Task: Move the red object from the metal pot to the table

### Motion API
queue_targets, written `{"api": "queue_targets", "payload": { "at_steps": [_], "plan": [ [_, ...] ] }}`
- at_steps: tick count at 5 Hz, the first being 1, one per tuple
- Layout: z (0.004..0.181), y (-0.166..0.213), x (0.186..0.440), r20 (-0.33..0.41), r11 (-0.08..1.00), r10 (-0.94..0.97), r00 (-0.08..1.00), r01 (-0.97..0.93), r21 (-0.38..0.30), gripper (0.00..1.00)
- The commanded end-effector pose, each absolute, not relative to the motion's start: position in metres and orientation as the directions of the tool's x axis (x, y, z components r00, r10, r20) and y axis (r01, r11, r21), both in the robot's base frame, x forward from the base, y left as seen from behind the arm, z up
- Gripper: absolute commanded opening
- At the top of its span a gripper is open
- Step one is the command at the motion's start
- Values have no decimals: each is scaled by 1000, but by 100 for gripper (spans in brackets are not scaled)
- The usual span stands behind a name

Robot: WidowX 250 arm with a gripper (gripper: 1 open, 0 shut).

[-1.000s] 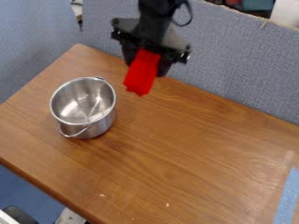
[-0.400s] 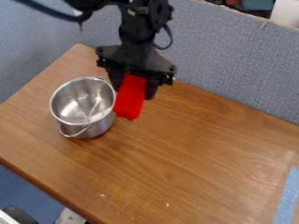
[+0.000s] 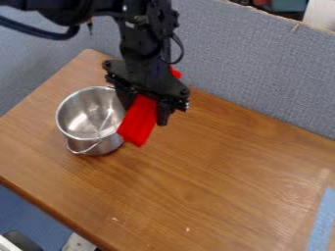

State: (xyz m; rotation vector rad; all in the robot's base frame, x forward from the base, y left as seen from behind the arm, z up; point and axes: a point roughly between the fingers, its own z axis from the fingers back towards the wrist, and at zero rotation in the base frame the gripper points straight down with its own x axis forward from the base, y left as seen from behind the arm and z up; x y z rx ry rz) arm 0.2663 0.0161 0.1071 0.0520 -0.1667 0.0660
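Red cloth held just right of the pot, above the worktop

The small bright red cloth looks soft, light and floppy, best held across its narrow upper end, as the black gripper (image 3: 147, 95) pinches it now; it hangs tilted just beside the shiny round steel pot (image 3: 92, 119), clear of its rim. One cloth, one pot, one gripper, one brown wooden worktop (image 3: 222, 186).
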Motion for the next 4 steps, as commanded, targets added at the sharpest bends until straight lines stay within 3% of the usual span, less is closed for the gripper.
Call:
{"api": "queue_targets", "payload": {
  "at_steps": [1,2,4],
  "plan": [
    [127,41,270,183,992,-126,975,120,42,0],
    [127,44,270,148,953,-302,942,298,46,0],
    [81,-29,258,134,759,-645,752,651,2,0]
  ]
}}
